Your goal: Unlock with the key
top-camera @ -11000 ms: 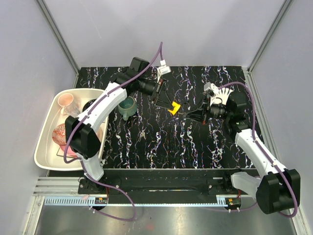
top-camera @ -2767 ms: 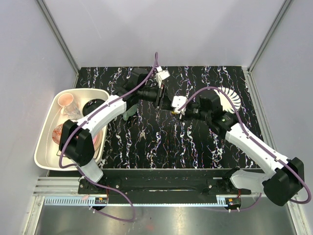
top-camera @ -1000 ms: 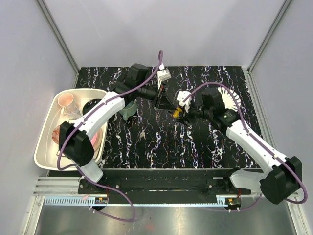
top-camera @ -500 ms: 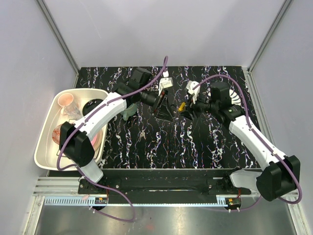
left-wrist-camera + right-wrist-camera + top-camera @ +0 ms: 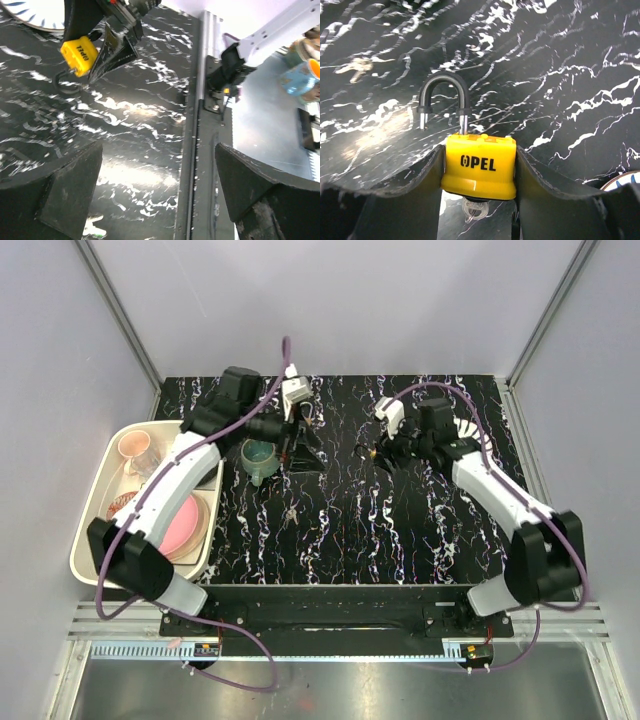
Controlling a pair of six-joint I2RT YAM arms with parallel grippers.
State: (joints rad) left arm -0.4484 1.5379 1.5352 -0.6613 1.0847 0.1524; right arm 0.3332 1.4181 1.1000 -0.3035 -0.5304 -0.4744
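a yellow padlock (image 5: 480, 162) is pinched by its two flat sides in the right end effector (image 5: 479, 152), whose fingers are closed on the body. it is held over the far half of the surface (image 5: 330, 530), a little right of the middle. the black shackle (image 5: 443, 95) points away from the wrist, with one leg lifted free of the body and the other seated, so the lock looks already open. the key (image 5: 472, 208) sits in the keyway on the underside, partly hidden between the fingers. the left end effector (image 5: 157, 150) is spread wide with nothing in it, well apart from the lock, toward the far left. several things could go wrong. the smooth body could slide or twist out of the side grip if the arm swings quickly. the shackle tip is well clear of the surface, but a push down could snap the free leg back in and relock it. the key is held by nothing but the keyway, so it could drop out if the lock tips. if the left end effector returns for the key at an angle, it could knock the lock loose.
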